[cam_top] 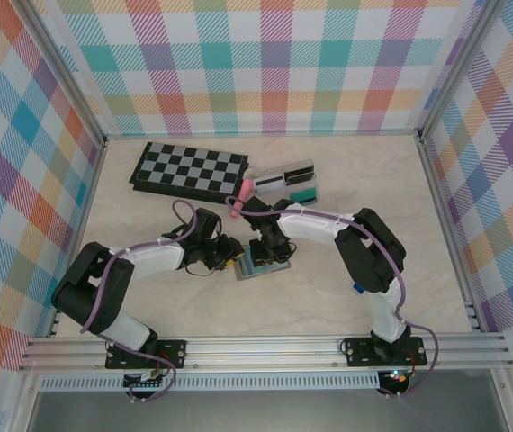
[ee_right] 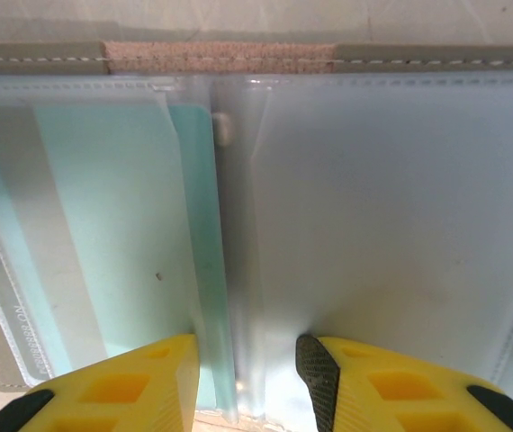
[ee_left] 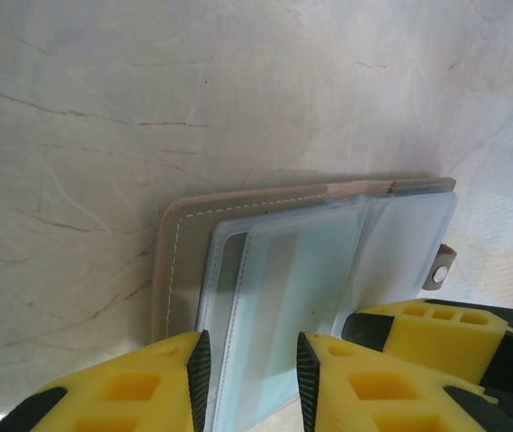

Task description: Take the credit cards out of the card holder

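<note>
Toward the near edge of the table (cam_top: 310, 310), about midway between its left and right edges, the card holder (cam_top: 261, 268) lies opened flat with its clear sleeves uppermost. The left gripper (ee_left: 252, 378) works at its left panel and the right gripper (ee_right: 249, 378) stands over the middle fold. Both have their jaws narrowed but apart, with nothing visibly pinched. The teal card (ee_right: 103, 234) sits inside a sleeve on the left panel. The black card cannot be made out.

Assessment: the step in hand appears to be getting a hold on the teal card. Recommended practice is for the right gripper to press the holder against the table near the fold while the left gripper closes on the card's own edge, not on the sleeve film alone. The pull should run straight along the sleeve toward its mouth. A slanted or hasty pull would likely drag the whole holder or buckle the plastic.
</note>
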